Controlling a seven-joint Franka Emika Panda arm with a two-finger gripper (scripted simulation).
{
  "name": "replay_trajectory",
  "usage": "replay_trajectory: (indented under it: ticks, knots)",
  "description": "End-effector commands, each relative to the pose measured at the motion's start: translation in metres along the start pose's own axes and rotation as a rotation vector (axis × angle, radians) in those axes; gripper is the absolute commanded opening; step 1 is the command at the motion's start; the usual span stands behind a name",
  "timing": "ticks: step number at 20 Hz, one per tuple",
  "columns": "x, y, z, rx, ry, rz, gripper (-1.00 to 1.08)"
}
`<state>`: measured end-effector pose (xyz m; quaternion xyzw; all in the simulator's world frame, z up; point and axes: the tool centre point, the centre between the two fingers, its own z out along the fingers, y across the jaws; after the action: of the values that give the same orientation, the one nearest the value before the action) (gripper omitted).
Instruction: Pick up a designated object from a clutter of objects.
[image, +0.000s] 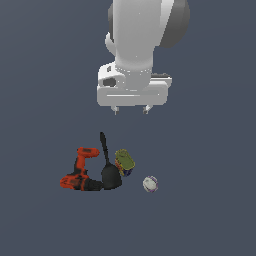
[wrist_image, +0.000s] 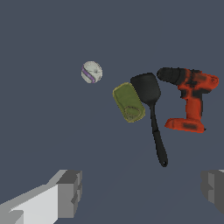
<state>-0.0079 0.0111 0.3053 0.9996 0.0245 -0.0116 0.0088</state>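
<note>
The black spatula (image: 107, 166) lies flat on the grey floor, its thin handle pointing toward the arm and its broad blade away from it. In the wrist view the spatula (wrist_image: 152, 109) lies between the olive-yellow can (wrist_image: 128, 102) and the orange-red and black drill (wrist_image: 189, 98). The blade touches or nearly touches the drill's black chuck and the can. My gripper (image: 131, 109) hangs high above the floor, short of the handle's tip, open and empty. Its grey fingers (wrist_image: 70, 193) frame the wrist view, spread wide apart.
The drill (image: 80, 172) lies on its side on the exterior view's left of the spatula. The can (image: 124, 162) lies on its right. A small whitish ball (image: 150, 183) sits apart, further to the exterior view's right; it also shows in the wrist view (wrist_image: 92, 72).
</note>
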Motion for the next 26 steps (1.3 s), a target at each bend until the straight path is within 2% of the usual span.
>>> replay_trajectory:
  ticks: [1, 9, 15, 26]
  knots:
    - [0.0, 0.0, 0.0, 0.0, 0.0, 0.0, 1.0]
    - [-0.006, -0.01, 0.013, -0.021, -0.039, -0.065, 1.0]
    - [-0.004, -0.009, 0.015, -0.02, -0.039, -0.068, 1.0]
    - [0.013, 0.02, 0.063, -0.012, -0.027, -0.123, 1.0]
